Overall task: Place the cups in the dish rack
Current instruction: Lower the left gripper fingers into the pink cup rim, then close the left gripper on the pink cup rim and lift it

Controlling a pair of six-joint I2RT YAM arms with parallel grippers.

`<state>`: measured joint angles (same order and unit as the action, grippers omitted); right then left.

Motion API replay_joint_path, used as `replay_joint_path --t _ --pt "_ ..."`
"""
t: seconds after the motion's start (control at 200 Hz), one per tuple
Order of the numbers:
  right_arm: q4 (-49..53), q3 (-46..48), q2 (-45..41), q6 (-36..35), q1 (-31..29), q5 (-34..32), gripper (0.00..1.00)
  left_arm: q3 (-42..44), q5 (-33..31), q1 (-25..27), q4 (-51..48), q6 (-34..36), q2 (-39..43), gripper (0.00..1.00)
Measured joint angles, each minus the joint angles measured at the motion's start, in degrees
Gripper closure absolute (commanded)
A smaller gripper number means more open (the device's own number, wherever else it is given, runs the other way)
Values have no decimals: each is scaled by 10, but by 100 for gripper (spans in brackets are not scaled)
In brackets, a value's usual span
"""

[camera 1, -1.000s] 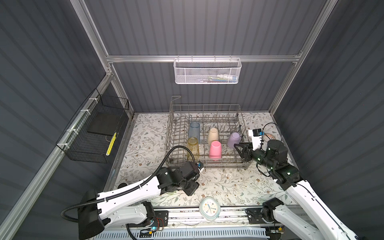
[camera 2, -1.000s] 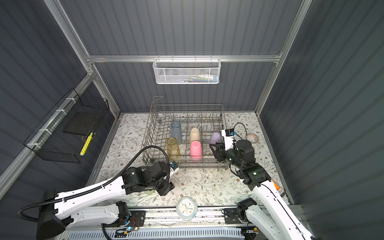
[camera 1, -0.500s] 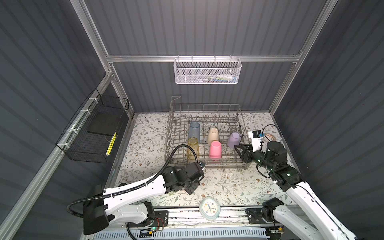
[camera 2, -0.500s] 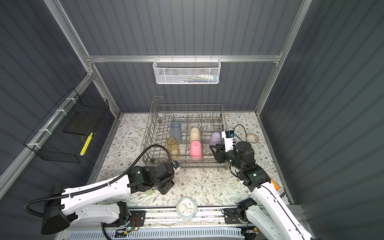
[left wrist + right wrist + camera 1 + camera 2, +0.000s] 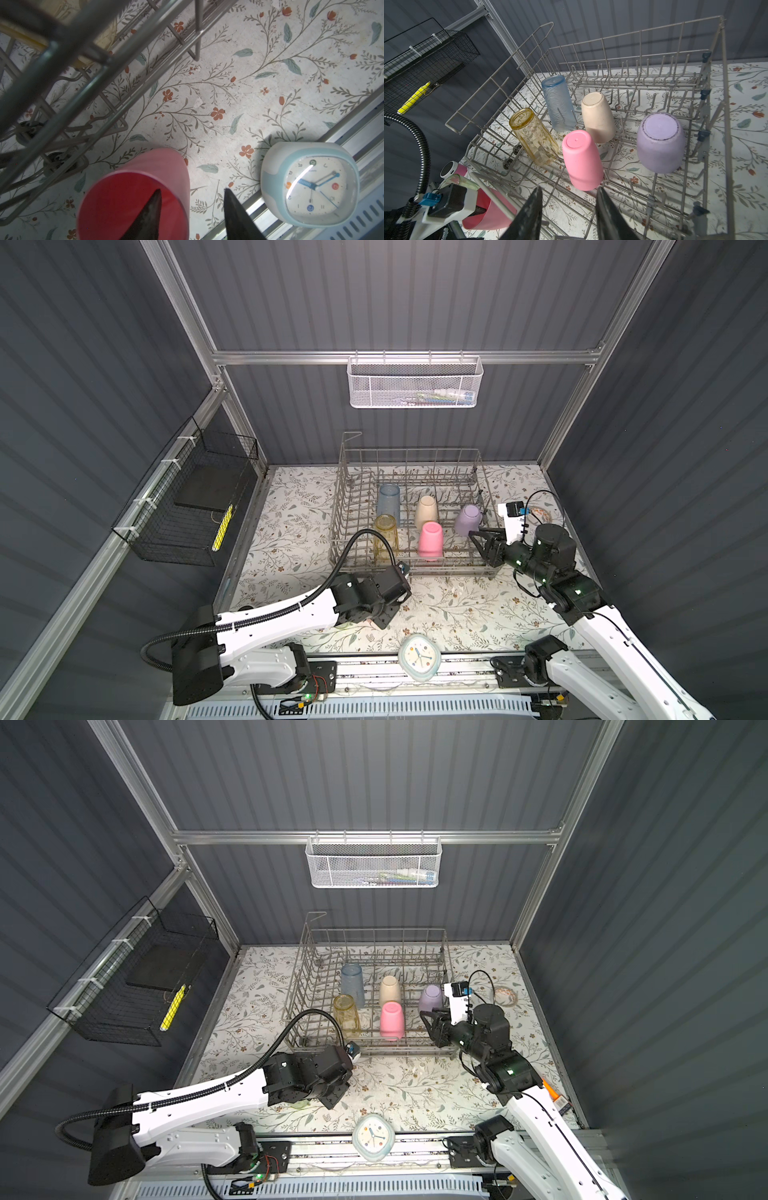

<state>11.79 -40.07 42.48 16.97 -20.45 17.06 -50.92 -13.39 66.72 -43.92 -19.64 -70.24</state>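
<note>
Step in hand: grasping sixth cup. My left gripper [image 5: 192, 189] partly open, straddling rim of opaque pink plastic tumbler [image 5: 158, 162]: one finger inside, other outside, gap at wall, no hold yet. Tumbler smooth, matte, mouth-up, on or just above floral tabletop [image 5: 249, 93], just outside near wall of large grey wire dish rack [image 5: 409, 454].

Next, I judge: pinch wall, lift over rack wall, invert onto free tines.

My right gripper [image 5: 569, 187] half open, empty, by rack's near right corner.

Inside rack, bottoms up: translucent blue tumbler [image 5: 558, 104], translucent yellow tumbler [image 5: 533, 135], beige tumbler [image 5: 598, 118], second pink tumbler [image 5: 581, 160], lavender tumbler [image 5: 660, 143].
</note>
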Motion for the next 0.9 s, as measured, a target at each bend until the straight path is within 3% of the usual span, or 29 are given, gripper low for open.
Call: replay_joint_path --t 0.36,0.73,0.901 --pt "0 3 -4 0 0 -5 56 13 -2 0 3 -20 -17 65" --pt "0 3 -5 2 0 -6 56 16 1 1 16 -25 -25 90" --pt "0 3 -5 2 0 -6 56 16 14 3 20 -25 -25 94"
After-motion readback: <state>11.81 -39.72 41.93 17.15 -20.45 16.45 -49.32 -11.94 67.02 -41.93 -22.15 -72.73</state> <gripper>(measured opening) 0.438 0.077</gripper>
